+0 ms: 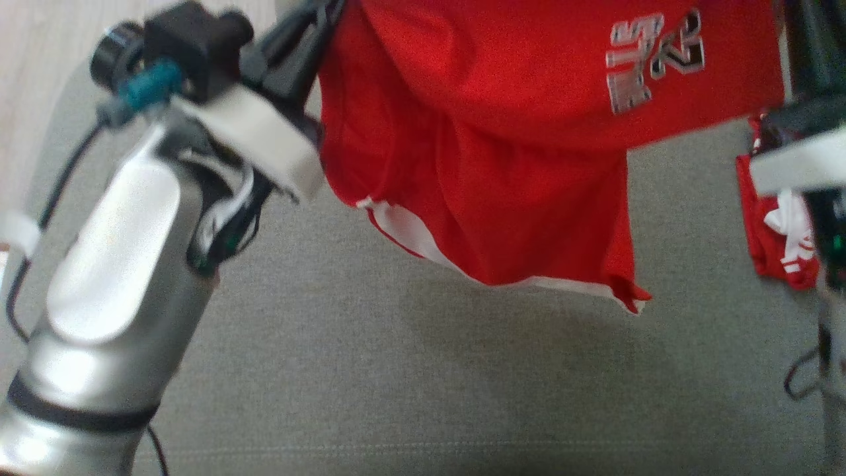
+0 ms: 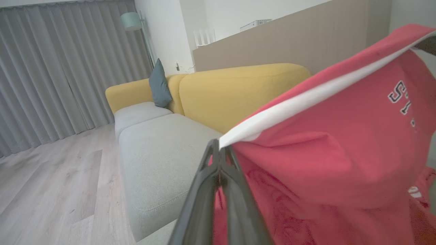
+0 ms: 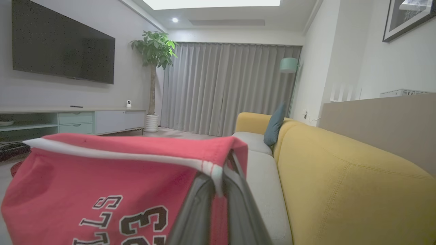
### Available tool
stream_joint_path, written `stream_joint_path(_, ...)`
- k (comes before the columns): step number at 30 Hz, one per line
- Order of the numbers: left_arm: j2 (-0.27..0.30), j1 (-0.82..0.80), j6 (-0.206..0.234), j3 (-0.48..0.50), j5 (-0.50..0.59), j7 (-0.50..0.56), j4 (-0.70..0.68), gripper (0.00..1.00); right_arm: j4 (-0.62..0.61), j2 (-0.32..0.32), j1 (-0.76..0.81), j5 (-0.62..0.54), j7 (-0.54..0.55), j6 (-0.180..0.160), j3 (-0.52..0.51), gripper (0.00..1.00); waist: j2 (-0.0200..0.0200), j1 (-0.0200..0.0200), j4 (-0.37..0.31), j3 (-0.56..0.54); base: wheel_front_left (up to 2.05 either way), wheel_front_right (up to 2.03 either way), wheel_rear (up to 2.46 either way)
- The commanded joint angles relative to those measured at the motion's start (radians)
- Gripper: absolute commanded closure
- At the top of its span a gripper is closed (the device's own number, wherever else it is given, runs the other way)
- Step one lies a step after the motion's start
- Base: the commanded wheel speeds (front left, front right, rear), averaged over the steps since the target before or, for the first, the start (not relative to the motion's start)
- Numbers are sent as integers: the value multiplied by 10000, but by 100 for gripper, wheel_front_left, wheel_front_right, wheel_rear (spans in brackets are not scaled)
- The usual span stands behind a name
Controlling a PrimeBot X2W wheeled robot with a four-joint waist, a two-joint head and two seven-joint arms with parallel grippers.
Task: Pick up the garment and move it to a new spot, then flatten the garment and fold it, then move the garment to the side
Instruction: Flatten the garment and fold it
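A red garment (image 1: 502, 152) with white trim and silver lettering hangs stretched in the air above the grey sofa seat (image 1: 396, 370). My left gripper (image 1: 307, 39) is shut on its left top corner; in the left wrist view the dark fingers (image 2: 218, 163) pinch the white-edged hem of the garment (image 2: 340, 153). My right gripper (image 3: 221, 170) is shut on the other corner of the garment (image 3: 102, 177), where the printed letters show. In the head view the right arm (image 1: 800, 165) stands at the right edge, its fingertips hidden by cloth and blur.
A second red and white cloth (image 1: 783, 244) lies on the seat at the right. The sofa has a yellow backrest (image 3: 340, 183) and a teal cushion (image 2: 159, 85). Wooden floor (image 2: 51, 183), curtains, a TV and a plant lie beyond.
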Motion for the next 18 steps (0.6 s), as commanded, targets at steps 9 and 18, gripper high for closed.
stream_joint_path(9, -898, -3948, 30, 1207, -10, -2525, 4482, 100, 4068, 548, -4781, 397, -1602, 35, 892, 100, -1, 1, -287, 937, 0, 0, 0)
stream_joint_path(18, -1652, -4715, -377, 1179, -16, -3825, 8313, 100, 8468, 1489, -6034, 900, -3407, 35, 2260, 100, -1, 1, -591, 1681, 0, 0, 0)
